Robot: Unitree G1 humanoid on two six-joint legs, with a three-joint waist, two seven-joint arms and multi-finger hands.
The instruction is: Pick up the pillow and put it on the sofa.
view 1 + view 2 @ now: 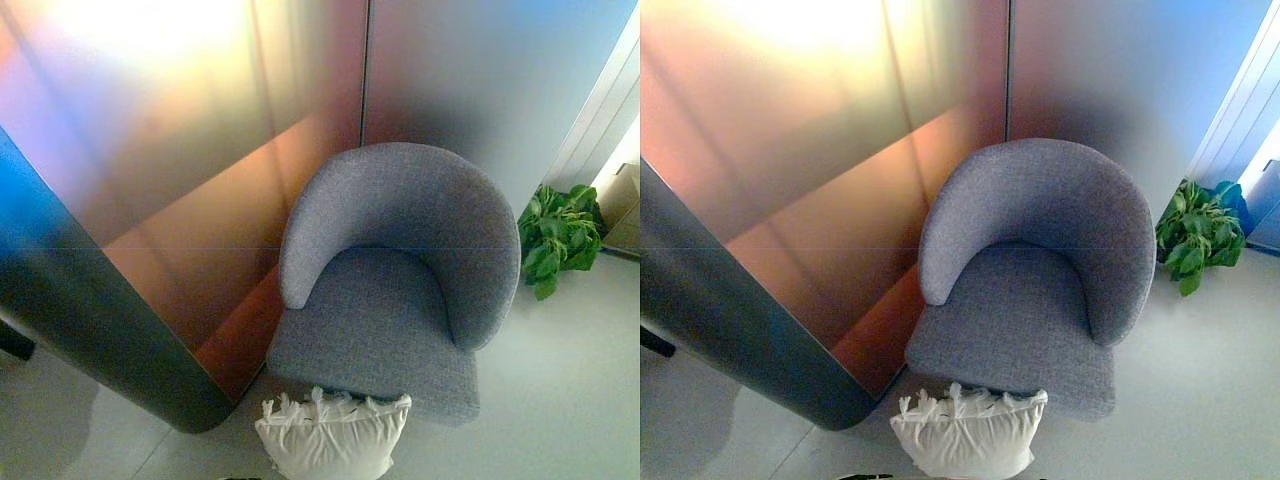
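A white pillow [330,436] with a frilled top edge stands on the floor, against the front of a grey round-backed sofa chair [395,275]. The pillow also shows in the right eye view [966,432], at the bottom middle. The chair's seat [1010,325] holds nothing. Only a dark sliver of my grippers shows, at the very bottom edge of the views.
A shiny metal wall panel [180,170] runs behind and to the left of the chair, with a dark rounded base [110,340] reaching the floor. A green potted plant [557,235] stands to the right of the chair. Pale floor [560,400] lies to the right.
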